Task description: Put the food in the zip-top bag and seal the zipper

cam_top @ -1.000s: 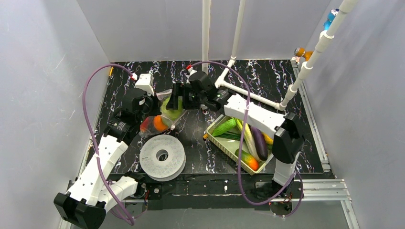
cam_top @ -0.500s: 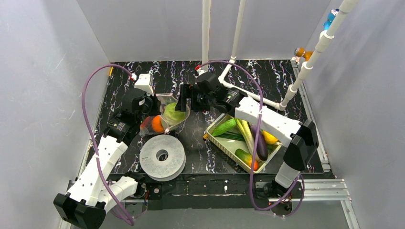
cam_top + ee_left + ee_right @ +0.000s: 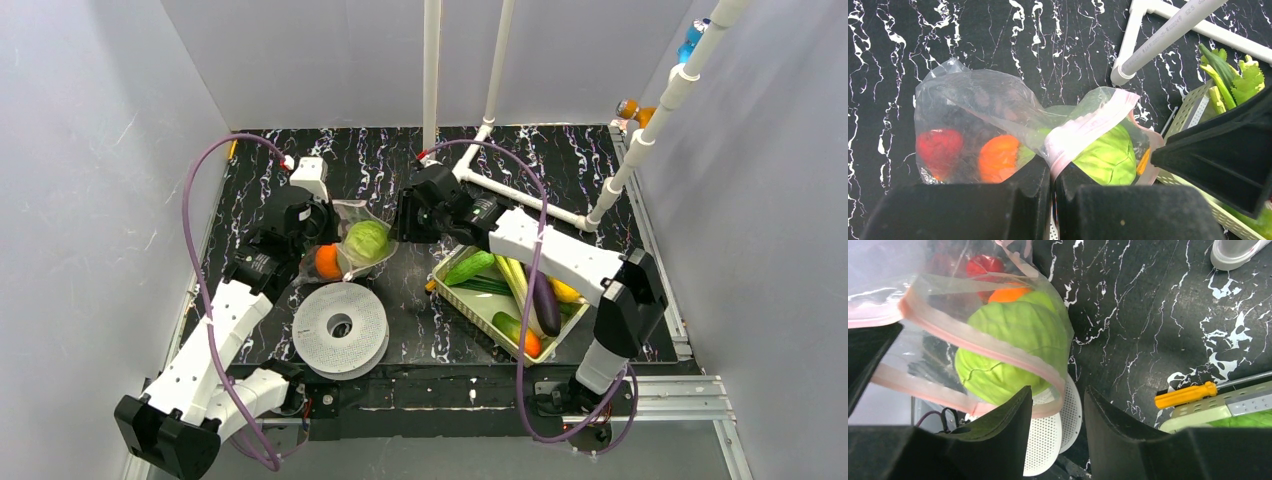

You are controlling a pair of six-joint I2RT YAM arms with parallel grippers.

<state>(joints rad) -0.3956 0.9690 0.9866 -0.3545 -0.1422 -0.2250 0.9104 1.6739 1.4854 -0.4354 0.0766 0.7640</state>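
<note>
1. The left arm reaches forward from its base with the elbow bent; the left tool (image 3: 1053, 172) is clenched on the zipper (image 3: 1093, 122), pinching the pinkish strip between two blunt black fingers.
2. The right arm stretches leftward over the tray (image 3: 480, 315); the right tool (image 3: 1055, 405) is released, its matte black fingers spread with nothing gripped; it hangs near the bag's mouth, and whether it touches the plastic cannot be told.
3. The zip-top bag (image 3: 978, 100) is held up over the desk (image 3: 998, 35) just ahead of the left tool; it is thin, clear, crinkled film, puffed up over its load, its mouth gaping toward the right tool.
4. Inside the bag, a round, veined, pale green cabbage (image 3: 1108, 157) sits at the mouth, just ahead of the right tool's fingers; a smooth orange (image 3: 998, 157) and a glossy red piece (image 3: 938, 147) lie deeper, to the left of the left tool.
5. The desk is black with white marbled veins.
6. A white perforated spool (image 3: 340, 328) lies flat below the right tool.
7. To the right of the right tool, the pale green slotted tray holds a cucumber (image 3: 470, 267), long leeks (image 3: 515, 280) and a purple eggplant (image 3: 545, 292); a yellow-handled screwdriver (image 3: 1185, 394) lies beside it.
</note>
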